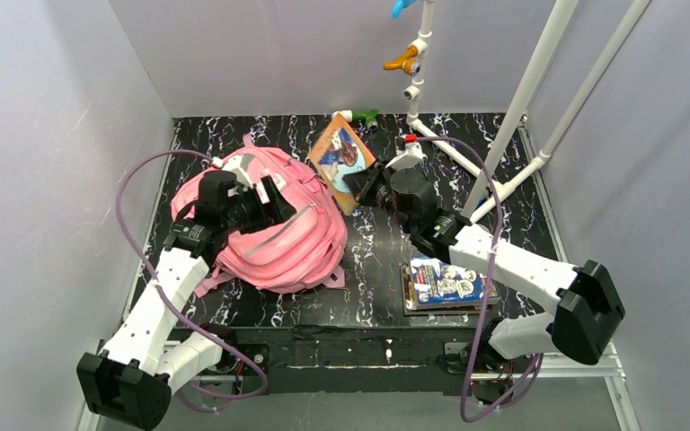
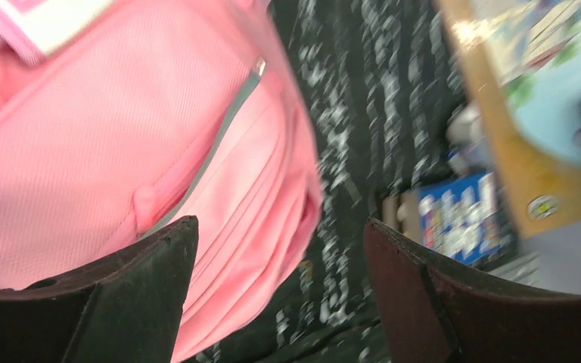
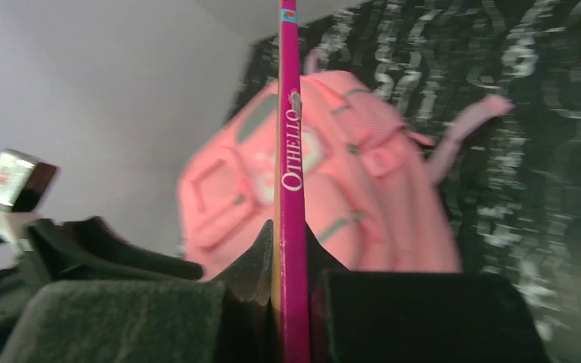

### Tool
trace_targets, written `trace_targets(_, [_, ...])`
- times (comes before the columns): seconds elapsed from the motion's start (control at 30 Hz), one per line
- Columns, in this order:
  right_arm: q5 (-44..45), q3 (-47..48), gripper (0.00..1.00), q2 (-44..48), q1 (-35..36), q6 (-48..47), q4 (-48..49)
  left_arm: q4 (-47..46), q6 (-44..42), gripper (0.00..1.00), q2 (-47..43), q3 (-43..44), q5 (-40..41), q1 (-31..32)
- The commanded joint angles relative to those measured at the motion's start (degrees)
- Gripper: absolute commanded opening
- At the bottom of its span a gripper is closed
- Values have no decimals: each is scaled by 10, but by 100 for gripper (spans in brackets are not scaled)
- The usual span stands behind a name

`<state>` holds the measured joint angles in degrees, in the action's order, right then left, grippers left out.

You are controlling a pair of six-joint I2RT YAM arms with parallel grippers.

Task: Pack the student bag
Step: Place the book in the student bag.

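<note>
The student bag (image 1: 292, 242), bright pink with grey stripes, lies on the left of the black marbled mat; it also fills the left wrist view (image 2: 106, 128) and shows in the right wrist view (image 3: 378, 212). My left gripper (image 1: 269, 202) hovers over the bag's top, open, with nothing between its fingers (image 2: 280, 227). Just right of the bag, a thin book (image 1: 341, 157) with a picture cover is lifted and tilted, my right gripper (image 1: 366, 184) shut on it. In the right wrist view its magenta spine (image 3: 290, 136), lettered OTHELLO, stands upright between my closed fingers (image 3: 289, 231). The book's cover (image 2: 545, 98) shows in the left wrist view.
A stack of books (image 1: 447, 283) with a blue cover on top lies at the front right, also seen in the left wrist view (image 2: 461, 215). A white pipe frame (image 1: 521, 99) rises at the back right with an orange hook (image 1: 404, 61). A small green item (image 1: 366, 116) lies by the back wall.
</note>
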<state>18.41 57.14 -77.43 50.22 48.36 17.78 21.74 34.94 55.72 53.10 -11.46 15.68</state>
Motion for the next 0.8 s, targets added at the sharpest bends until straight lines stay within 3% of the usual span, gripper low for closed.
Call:
trace_targets(0.0, [77, 4, 1, 45, -13, -230, -163, 157, -159, 78, 61, 33, 5, 67])
trace_targets(0.1, [59, -4, 1, 69, -24, -252, -190, 191, -223, 75, 125, 64, 99, 213])
trace_targets(0.17, [44, -8, 1, 84, -31, -252, -202, 225, -244, 68, 173, 87, 134, 248])
trace_targets(0.3, [22, -28, 1, 115, -37, -245, -195, 262, -263, 64, 237, 98, 141, 266])
trace_targets(0.57, [-20, -43, 1, 115, -40, -221, -184, 273, -297, 58, 271, 94, 190, 281])
trace_targets(0.77, [-43, -41, 1, 110, -40, -221, -188, 292, -296, 26, 268, 104, 226, 282])
